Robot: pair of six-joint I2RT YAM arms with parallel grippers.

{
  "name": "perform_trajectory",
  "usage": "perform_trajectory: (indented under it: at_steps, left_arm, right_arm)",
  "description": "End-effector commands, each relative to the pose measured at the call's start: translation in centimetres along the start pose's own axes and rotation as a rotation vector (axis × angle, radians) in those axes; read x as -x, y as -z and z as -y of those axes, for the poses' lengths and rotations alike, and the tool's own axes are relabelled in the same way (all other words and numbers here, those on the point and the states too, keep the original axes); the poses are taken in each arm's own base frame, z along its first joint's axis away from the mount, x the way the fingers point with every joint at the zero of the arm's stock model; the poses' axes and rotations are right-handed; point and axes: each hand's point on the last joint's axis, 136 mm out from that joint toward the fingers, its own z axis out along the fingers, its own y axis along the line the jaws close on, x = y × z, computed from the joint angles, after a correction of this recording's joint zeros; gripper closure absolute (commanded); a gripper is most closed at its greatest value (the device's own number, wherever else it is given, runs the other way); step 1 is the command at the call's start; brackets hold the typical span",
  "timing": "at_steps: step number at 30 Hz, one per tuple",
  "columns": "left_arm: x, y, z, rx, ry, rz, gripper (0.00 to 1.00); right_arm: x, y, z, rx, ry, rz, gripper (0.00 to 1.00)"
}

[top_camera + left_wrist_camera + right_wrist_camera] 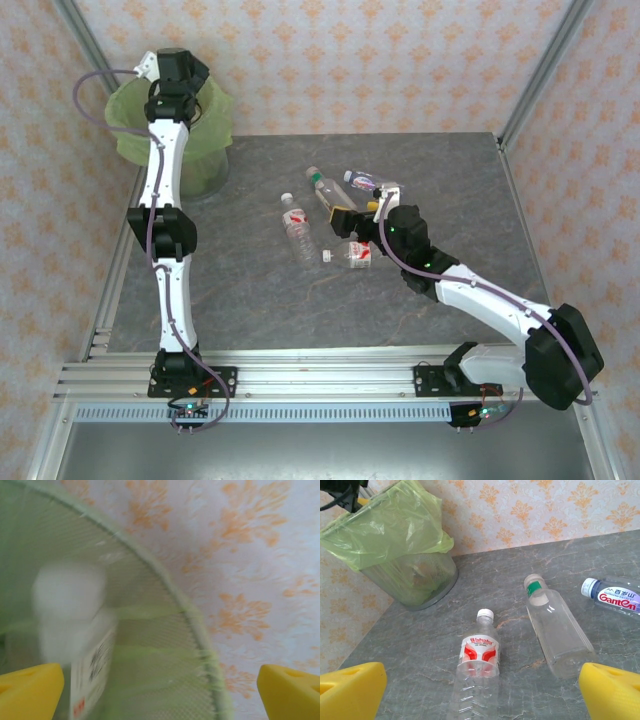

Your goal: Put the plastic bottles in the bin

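L fingers [30,690] wide apart over bin [165,605], far-left corner of desk [250,300]. Blurred bottle [75,630] sits between them, ungripped. R fingers [350,685] also wide, over Wahaha bottle [475,690] mid-desk. Prob. empty: light, thin-walled, slick, rolls. Grip across label [480,652], squeeze gently.
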Motion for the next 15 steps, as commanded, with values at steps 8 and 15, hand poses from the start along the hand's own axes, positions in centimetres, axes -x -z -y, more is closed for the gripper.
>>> perform_trajectory:
  at_steps: [8,15]
  left_arm:
    - [3.0,6.5,3.0,-0.101,-0.106,-0.056,0.0]
    - [1.2,8.2,4.0,-0.174,-0.127,-0.173,0.0]
  right_arm:
    - [1.1,0.7,3.0,-0.163,-0.02,0.092,0.01]
    - [0.4,1.7,7.4,-0.377,-0.127,0.112,0.01]
